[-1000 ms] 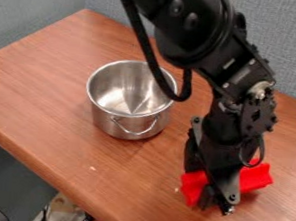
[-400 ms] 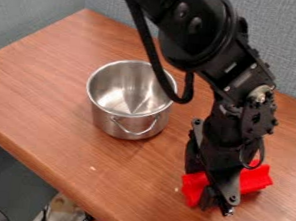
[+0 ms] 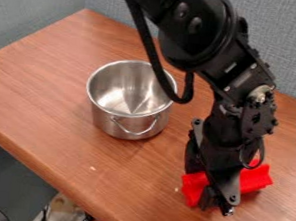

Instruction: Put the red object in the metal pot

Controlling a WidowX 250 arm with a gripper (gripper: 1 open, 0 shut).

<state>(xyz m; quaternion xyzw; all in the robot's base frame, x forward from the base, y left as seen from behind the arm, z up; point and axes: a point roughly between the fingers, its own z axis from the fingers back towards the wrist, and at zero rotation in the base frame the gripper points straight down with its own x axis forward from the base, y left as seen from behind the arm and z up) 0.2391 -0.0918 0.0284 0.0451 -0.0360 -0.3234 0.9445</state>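
The red object (image 3: 248, 180) lies on the wooden table at the lower right, a bright red block partly covered by the arm. My black gripper (image 3: 220, 198) points straight down onto it, its fingers shut around the block's middle. The block still rests on the tabletop. The metal pot (image 3: 128, 100) stands to the left of the gripper, shiny, round and empty, with a small handle facing the front edge.
The wooden table (image 3: 47, 81) has its front edge running diagonally from left to lower right, close to the red block. A black cable hangs from the arm (image 3: 187, 31) over the pot's right rim. Floor clutter shows below the table edge.
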